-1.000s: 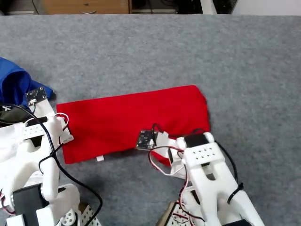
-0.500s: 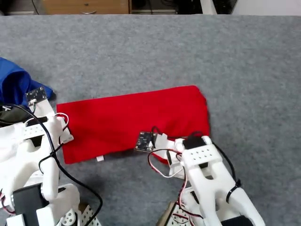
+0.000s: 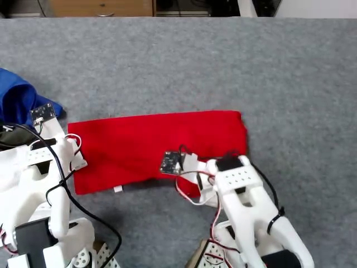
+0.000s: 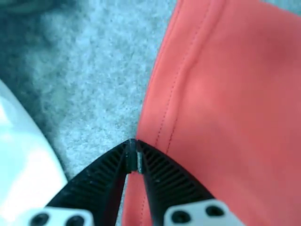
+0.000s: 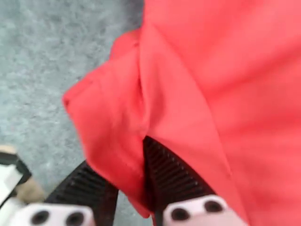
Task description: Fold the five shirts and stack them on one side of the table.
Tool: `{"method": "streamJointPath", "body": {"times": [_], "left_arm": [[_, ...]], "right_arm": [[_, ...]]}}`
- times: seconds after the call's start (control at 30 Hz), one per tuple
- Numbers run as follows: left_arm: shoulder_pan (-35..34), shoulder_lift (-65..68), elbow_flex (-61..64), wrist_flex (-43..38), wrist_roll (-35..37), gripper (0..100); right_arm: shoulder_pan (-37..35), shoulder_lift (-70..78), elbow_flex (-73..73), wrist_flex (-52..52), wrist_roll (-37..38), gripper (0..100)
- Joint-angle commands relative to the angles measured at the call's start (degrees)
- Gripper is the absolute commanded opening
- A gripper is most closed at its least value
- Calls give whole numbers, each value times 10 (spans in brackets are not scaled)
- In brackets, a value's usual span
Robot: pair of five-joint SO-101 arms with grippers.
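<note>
A red shirt (image 3: 150,146), folded into a long strip, lies across the middle of the grey table. My left gripper (image 4: 133,157) is shut on the hem of its left end, with the red cloth (image 4: 221,108) spreading away from the tips. At the strip's near right edge, my right gripper (image 5: 136,188) is shut on a bunched fold of the red shirt (image 5: 197,89). In the high view the left arm (image 3: 53,151) stands at the strip's left end and the right arm (image 3: 234,178) at its near right. A blue shirt (image 3: 19,97) lies crumpled at the far left.
The grey felt table (image 3: 223,61) spreads wide behind and to the right of the red strip. A wooden cabinet (image 3: 100,8) stands beyond the far edge. White garment cloth (image 3: 11,184) lies under the left arm.
The right arm pulled the shirt's right end toward the near edge; the far right corner slid nearer and the strip narrowed there. The left arm stayed put.
</note>
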Motion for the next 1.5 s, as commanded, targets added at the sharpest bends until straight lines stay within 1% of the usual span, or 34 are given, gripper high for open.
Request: {"method": "streamJointPath", "body": {"times": [0.0, 0.13, 0.27, 0.43, 0.57, 0.77, 0.83, 0.87, 0.93, 1.0, 1.07, 1.17, 1.3, 1.47], "left_arm": [[-7, -15, -2, -8, -2, 20], [-7, -15, -2, -8, -2, 20], [-6, -15, -2, -8, -2, 20], [-6, -15, -2, -8, -2, 20], [-4, -15, -2, -8, -2, 20], [-4, -15, -2, -8, -2, 20], [-4, -15, -2, -8, -2, 20], [-4, -15, -2, -8, -2, 20], [-4, -15, -2, -8, -2, 20], [-4, -15, -2, -8, -2, 20], [-4, -15, -2, -8, -2, 20], [-4, -15, -2, -8, -2, 20], [-4, -15, -2, -8, -2, 20], [-4, -15, -2, -8, -2, 20]], "right_arm": [[-5, 1, -87, 70, -3, 2], [-5, 2, -187, 122, 5, 2], [-5, 30, -277, 171, 47, 2], [22, 129, -377, 178, 100, 2], [47, 216, -462, 180, 164, 2], [48, 311, -557, 181, 216, 3], [48, 332, -579, 178, 216, 9], [48, 339, -589, 178, 215, 29], [51, 346, -610, 177, 201, 109], [53, 346, -629, 167, 168, 183], [58, 346, -648, 166, 156, 215], [62, 345, -662, 181, 156, 224], [66, 335, -676, 241, 156, 224], [65, 271, -651, 303, 156, 215]]}}
